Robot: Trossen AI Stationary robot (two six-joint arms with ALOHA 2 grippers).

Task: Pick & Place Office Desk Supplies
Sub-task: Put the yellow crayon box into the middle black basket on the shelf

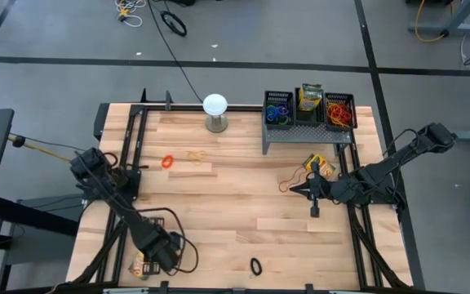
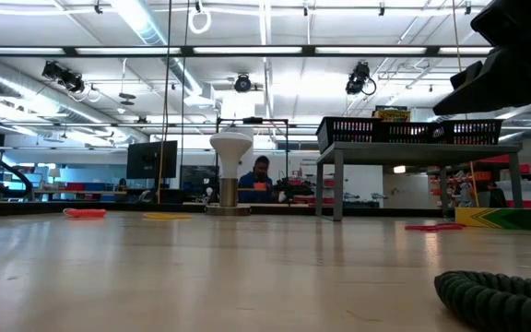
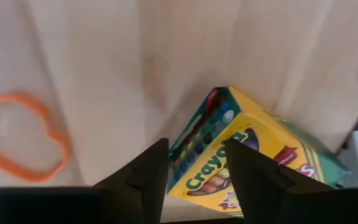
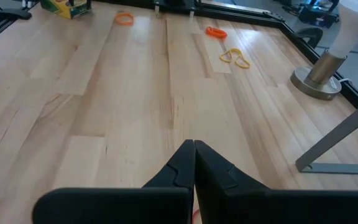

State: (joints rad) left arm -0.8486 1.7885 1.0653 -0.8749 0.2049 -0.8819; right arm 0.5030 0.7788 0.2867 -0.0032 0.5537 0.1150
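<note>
A yellow-and-green crayon box [image 3: 241, 155] lies flat on the table near its near-left corner [image 1: 141, 265]. My left gripper [image 3: 194, 149] points down over it, open, with one end of the box showing in the gap between the fingers; I cannot tell whether they touch it. A second crayon box [image 1: 319, 164] lies at the right, just beyond my right gripper [image 1: 313, 198], which hangs shut over the table with nothing in it [image 4: 194, 158]. Three black mesh bins [image 1: 309, 109] stand on a grey riser at the far right. Rubber bands lie scattered: orange [image 3: 23, 143], orange-red [image 1: 168, 162], tan [image 1: 196, 153], black [image 1: 256, 266].
A white globe on a short stand [image 1: 215, 108] is at the far edge, left of the riser [image 2: 413, 148]. Black frame rails run along the table's left and right sides [image 1: 357, 229]. Bare wood lies in the middle [image 1: 235, 212].
</note>
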